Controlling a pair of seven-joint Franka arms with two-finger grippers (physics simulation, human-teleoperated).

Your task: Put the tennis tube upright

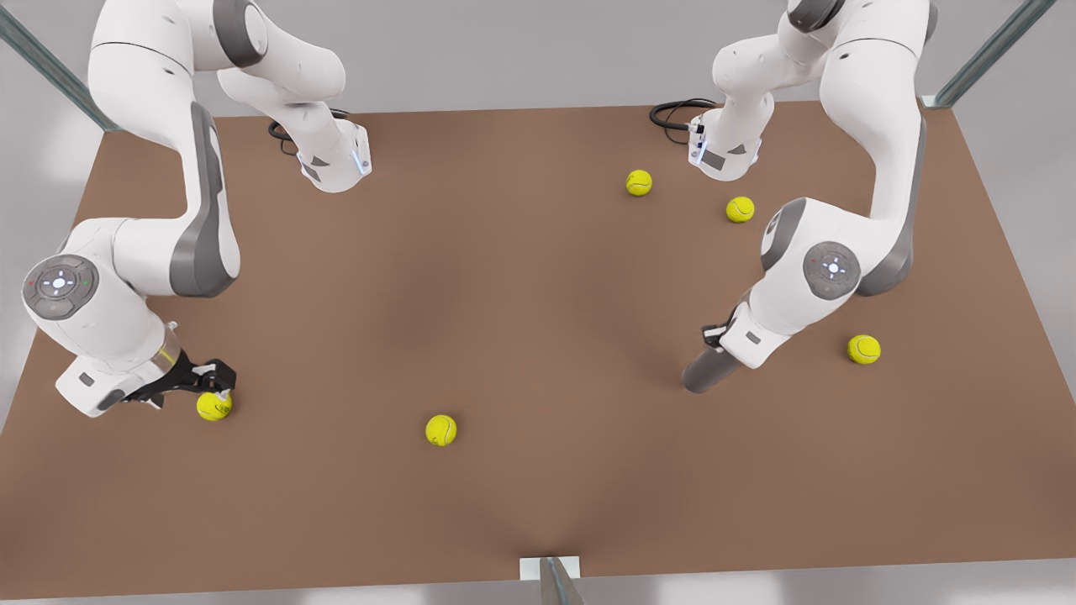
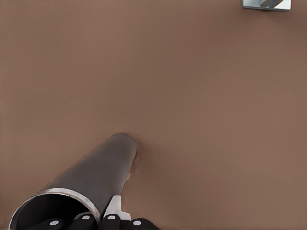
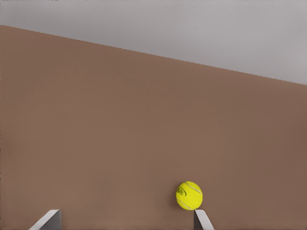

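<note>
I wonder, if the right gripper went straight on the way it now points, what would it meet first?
Probably the tennis ball lying just ahead of the open right gripper, close by one fingertip; it may only graze it, since depth is unclear.

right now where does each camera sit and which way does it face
Front view: high above the table, looking down on both arms and five balls.
Left wrist view: on the left gripper, looking along the tennis tube it holds.
Right wrist view: on the right gripper, open, facing a ball.
Shared: the front view has the tennis tube too.
</note>
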